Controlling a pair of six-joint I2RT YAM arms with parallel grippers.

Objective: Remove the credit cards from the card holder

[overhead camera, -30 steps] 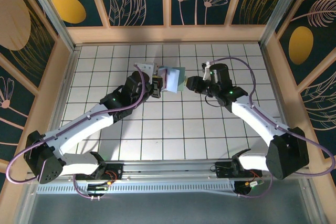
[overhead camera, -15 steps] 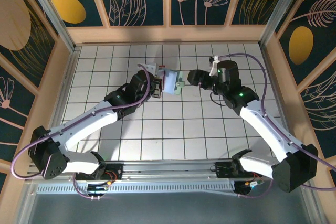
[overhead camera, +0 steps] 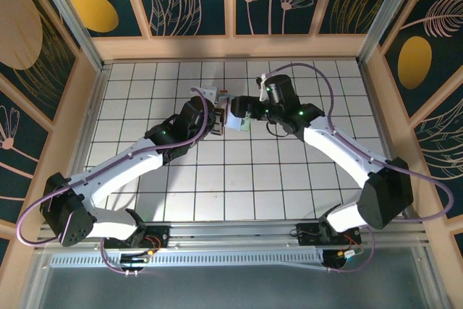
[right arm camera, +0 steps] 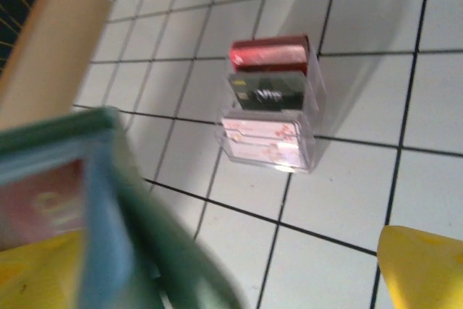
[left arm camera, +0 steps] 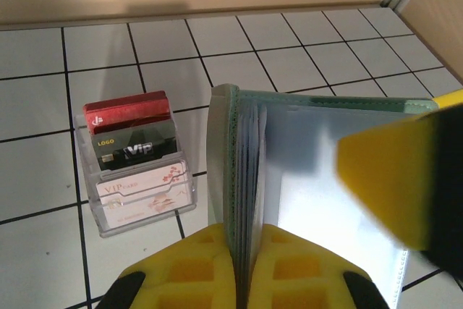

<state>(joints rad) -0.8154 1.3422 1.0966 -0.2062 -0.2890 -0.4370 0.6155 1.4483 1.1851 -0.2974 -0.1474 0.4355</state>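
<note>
Top external view. The card holder [overhead camera: 236,112] was held between the two arms at the far centre of the tiled table [overhead camera: 289,179]. The left gripper [overhead camera: 218,117] met it from the left and the right gripper [overhead camera: 247,113] from the right. Whether the holder touched the table could not be told.

Left wrist view. The left gripper [left arm camera: 239,255] was clenched on the card holder [left arm camera: 231,142], both yellow fingers [left arm camera: 192,265] pressed against the edge of one green-edged leaf. The holder was on edge and partly opened, with its clear pockets [left arm camera: 311,171] fanned to the right. A blurred yellow finger of the right gripper [left arm camera: 394,179] lay in front of the pockets. Just left of the holder, on the table, stood a clear stand [left arm camera: 137,211] holding a red card [left arm camera: 126,112], a black card [left arm camera: 137,151] and a pale card [left arm camera: 141,192], stepped one behind another.

Right wrist view. The right gripper [right arm camera: 228,276] was released, its fingers spread wide at the lower corners. The blurred card holder [right arm camera: 108,200] lay by the left finger. The clear stand [right arm camera: 271,132] stood on the table beyond.
</note>
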